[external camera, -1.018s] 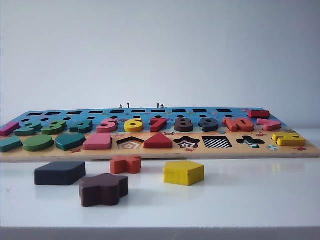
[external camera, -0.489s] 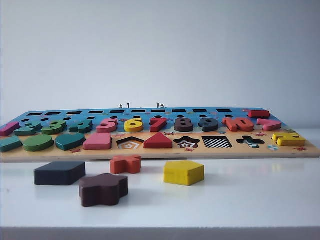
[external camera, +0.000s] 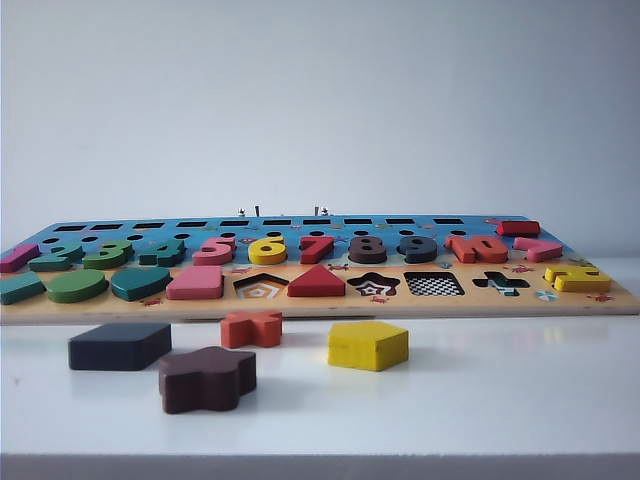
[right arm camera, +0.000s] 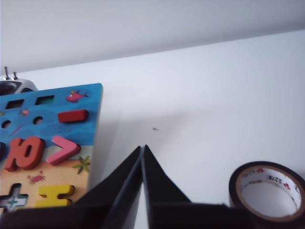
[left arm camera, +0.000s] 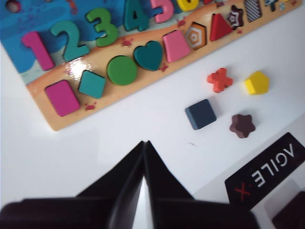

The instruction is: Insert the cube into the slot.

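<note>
**Left wrist view: fingers closed, wrong blocks close to the cube**

The left gripper (left arm camera: 143,145) hangs clenched and empty over bare table, near side of the board (left arm camera: 57,125). The cube (left arm camera: 200,114) lies apart from it, with the brown flower block (left arm camera: 242,125), orange cross (left arm camera: 219,79) and yellow pentagon (left arm camera: 257,82) close around; a descent without parting the fingers would only shove it, or catch a neighbour. The slot (external camera: 433,284), checkered, sits far to the right between star and cross recesses, easy to mistake. The right gripper (right arm camera: 142,149), also clenched, moves beside a tape roll (right arm camera: 268,191).
</note>
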